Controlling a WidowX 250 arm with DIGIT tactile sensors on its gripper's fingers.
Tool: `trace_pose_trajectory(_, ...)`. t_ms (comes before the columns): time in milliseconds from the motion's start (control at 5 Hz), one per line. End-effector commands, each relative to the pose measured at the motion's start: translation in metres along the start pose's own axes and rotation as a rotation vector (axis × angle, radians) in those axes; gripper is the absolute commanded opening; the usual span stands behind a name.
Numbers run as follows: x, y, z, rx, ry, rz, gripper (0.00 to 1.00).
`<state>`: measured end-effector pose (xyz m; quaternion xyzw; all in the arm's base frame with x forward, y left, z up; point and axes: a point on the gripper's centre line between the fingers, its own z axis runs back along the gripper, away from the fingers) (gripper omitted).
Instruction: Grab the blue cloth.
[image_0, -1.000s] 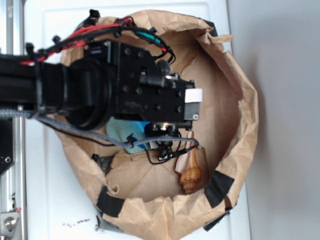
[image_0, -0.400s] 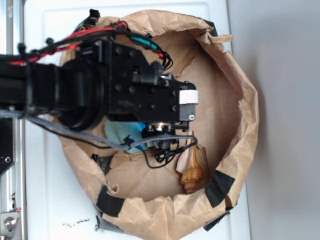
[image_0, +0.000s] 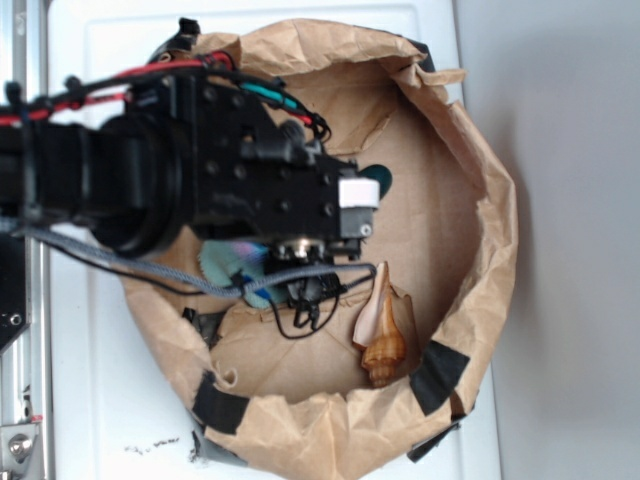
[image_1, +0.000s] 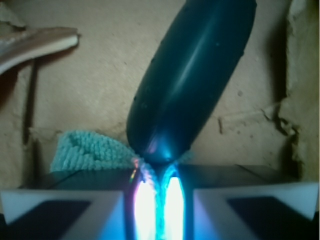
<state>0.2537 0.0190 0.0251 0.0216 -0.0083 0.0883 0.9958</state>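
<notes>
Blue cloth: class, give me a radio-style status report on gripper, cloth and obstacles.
Gripper shut on blue cloth, fabric pinched between the pads. Dark teal capsule lies right at the pinch point. Seashell apart, inside the paper bag.

blue cloth (image_1: 87, 152): terry (fuzzy) | capsule (image_1: 192, 75): glossy, smooth | bag (image_0: 480, 200): matt paper
</notes>
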Motion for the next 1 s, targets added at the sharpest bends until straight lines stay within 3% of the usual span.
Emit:
trace_pose_trajectory(0,-0.003,0.018,0.040,-0.070,-0.026,-0.021,0.00)
trace_pose_trajectory(200,0.016,0.012,0.080,-0.139,0.001,-0.015,0.00)
trace_pose_trajectory(400,0.018,0.015,0.109,-0.137,-0.003,-0.012,0.00)
trace_pose_trajectory(600,0.015,0.016,0.130,-0.182,-0.034,-0.019,0.00)
trace_pose_trajectory(800,0.014,0.014,0.132,-0.186,-0.055,-0.025,0.00)
